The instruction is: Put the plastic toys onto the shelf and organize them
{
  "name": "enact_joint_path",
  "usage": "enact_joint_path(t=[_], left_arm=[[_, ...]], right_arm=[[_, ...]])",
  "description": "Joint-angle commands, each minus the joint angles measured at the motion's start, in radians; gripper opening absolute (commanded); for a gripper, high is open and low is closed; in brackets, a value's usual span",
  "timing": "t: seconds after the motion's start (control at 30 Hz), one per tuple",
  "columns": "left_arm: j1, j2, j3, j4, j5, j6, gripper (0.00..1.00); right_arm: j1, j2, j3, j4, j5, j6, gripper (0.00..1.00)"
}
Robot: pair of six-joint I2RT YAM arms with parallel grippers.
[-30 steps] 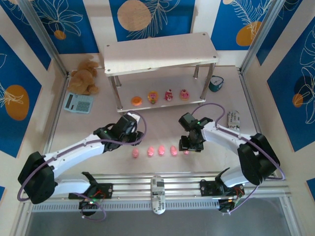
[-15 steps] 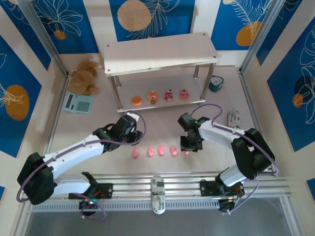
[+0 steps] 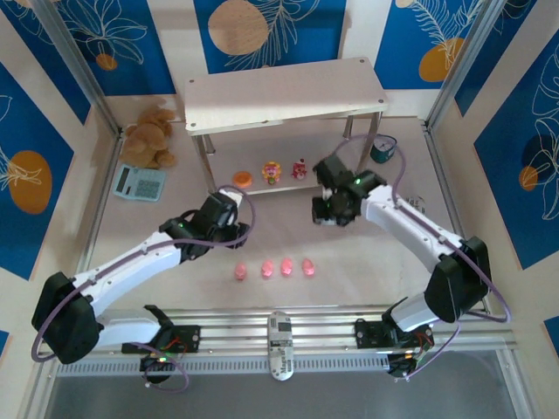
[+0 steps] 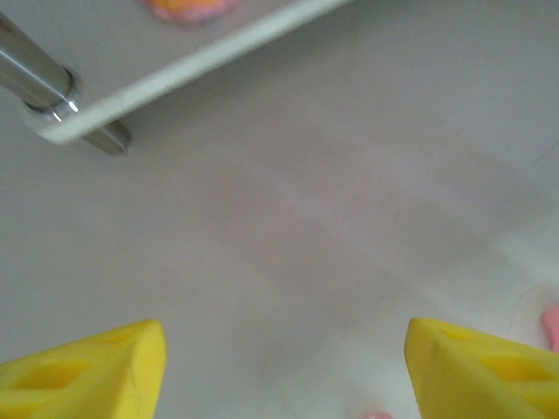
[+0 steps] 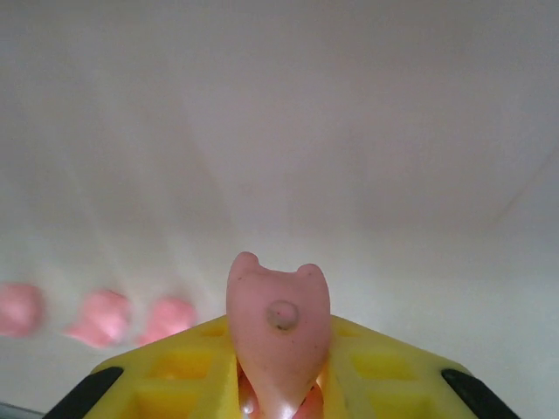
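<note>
The shelf [image 3: 279, 92] stands at the back of the table. Its lower board [image 4: 201, 61] carries the flat orange piece [image 3: 242, 179] and two cupcake-like figures [image 3: 272, 172] [image 3: 299, 168]. Several pink piglets [image 3: 266, 269] lie in a row on the table near the front. My right gripper [image 3: 327, 214] hangs in front of the lower board's right part, shut on one pink piglet [image 5: 278, 323] that sticks up between the yellow fingers [image 5: 376, 367]. My left gripper [image 3: 234, 229] is open and holds nothing, hovering over bare table near the shelf's front left leg [image 4: 39, 87].
A brown teddy bear [image 3: 150, 135] and a teal calculator [image 3: 140, 182] lie left of the shelf. A small teal object [image 3: 383, 148] sits right of it, and a white item [image 3: 413, 209] lies further forward. A metal rail [image 3: 279, 336] runs along the near edge.
My right gripper closed on the rightmost piglet of the row and carried it up and back toward the shelf. The left gripper drifted slightly toward the shelf.
</note>
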Motion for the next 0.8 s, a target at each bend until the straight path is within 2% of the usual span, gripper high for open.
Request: enact_joint_path(t=[0.0, 0.17, 0.33, 0.77], left_arm=[[0.041, -0.01, 0.079, -0.025, 0.051, 0.034, 0.72], [0.064, -0.009, 0.127, -0.029, 0.082, 0.048, 0.72], [0.072, -0.005, 0.144, -0.04, 0.087, 0.054, 0.72], [0.085, -0.001, 0.161, -0.055, 0.089, 0.06, 0.72]], right_arm=[[-0.029, 0.031, 0.235, -0.045, 0.053, -0.142, 0.26], [-0.039, 0.138, 0.538, -0.048, 0.089, -0.246, 0.26], [-0.064, 0.223, 0.722, -0.035, 0.083, -0.297, 0.26], [-0.082, 0.359, 0.916, 0.034, 0.068, -0.364, 0.27]])
